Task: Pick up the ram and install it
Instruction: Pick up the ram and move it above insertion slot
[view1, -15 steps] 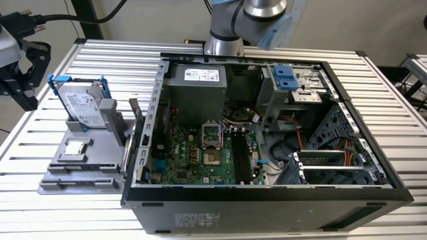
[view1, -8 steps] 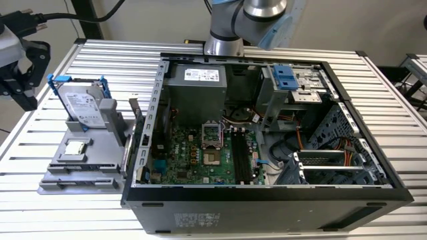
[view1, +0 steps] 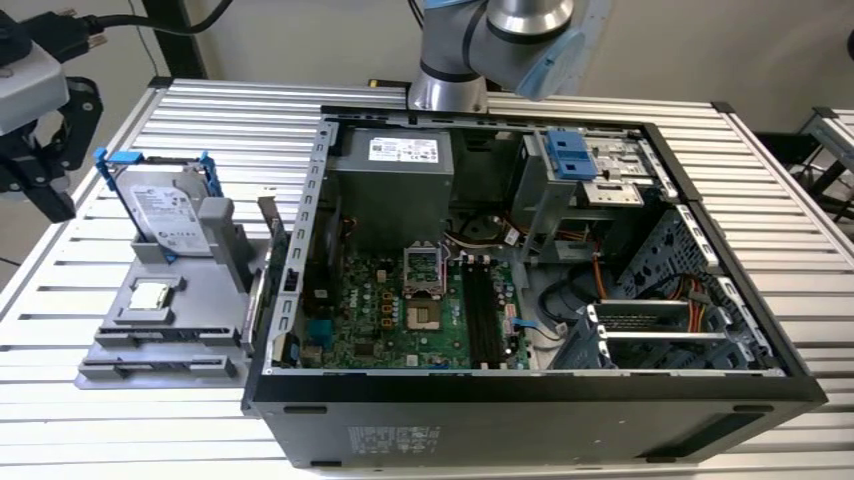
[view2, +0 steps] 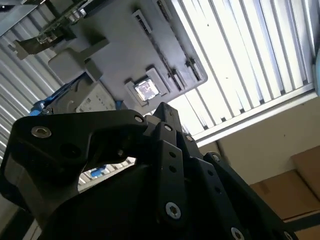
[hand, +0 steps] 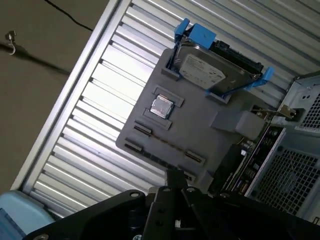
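At the exterior view's left, the tray (view1: 207, 310) seemingly touches the computer case (view1: 534, 400).

surface: slatted metal table (view1: 120, 425) | on it: grey parts tray (view1: 160, 355), open computer case (view1: 534, 430)

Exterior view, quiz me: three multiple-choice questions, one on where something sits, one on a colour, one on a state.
1. Where does the hard drive stand?
A) on the grey tray beside the computer case
B) inside the case
C) on the floor

2. What colour are the drive bracket's handles?
A) red
B) blue
C) yellow

3. How is the case's upward-facing side?
A) closed by a panel
B) open, with the motherboard exposed
C) draped with cloth

Answers: 1 A, the drive stands upright on the tray at the exterior view's left of the case; 2 B, both handle ends show blue; 3 B, the boards and cables inside are plainly visible.
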